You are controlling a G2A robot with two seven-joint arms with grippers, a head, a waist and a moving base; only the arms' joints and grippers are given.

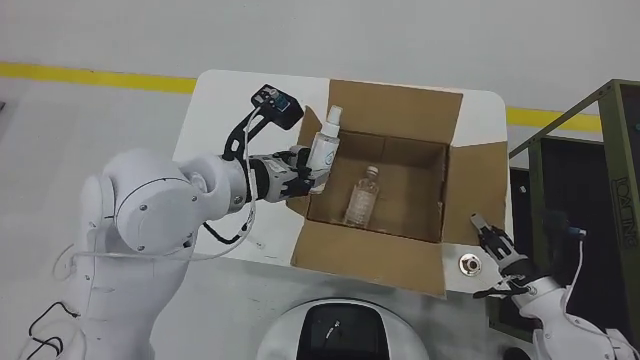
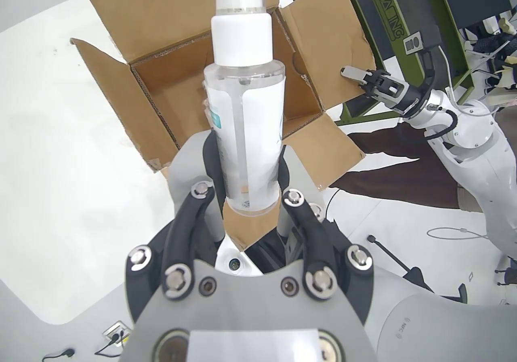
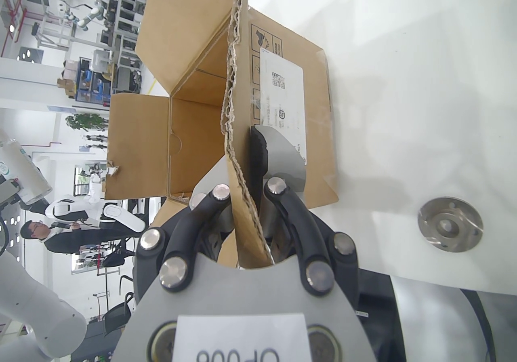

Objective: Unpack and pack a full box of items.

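Your left gripper point(image 2: 246, 161) is clamped on the spray bottle point(image 2: 244, 113) at the open box point(image 1: 400, 148) rim | your right gripper point(image 3: 240, 161) is at the side flap point(image 1: 478, 185), grip unclear

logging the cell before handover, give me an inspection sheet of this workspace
surface: white table
job's things: open cardboard box; small bottle inside it; spray bottle held over the box's edge
clutter: metal disc on the table beside the box
grippers: left gripper shut on the spray bottle; right gripper at a box flap
cables: black cable at the right arm's wrist
surroundings: green-framed rack, yellow floor line
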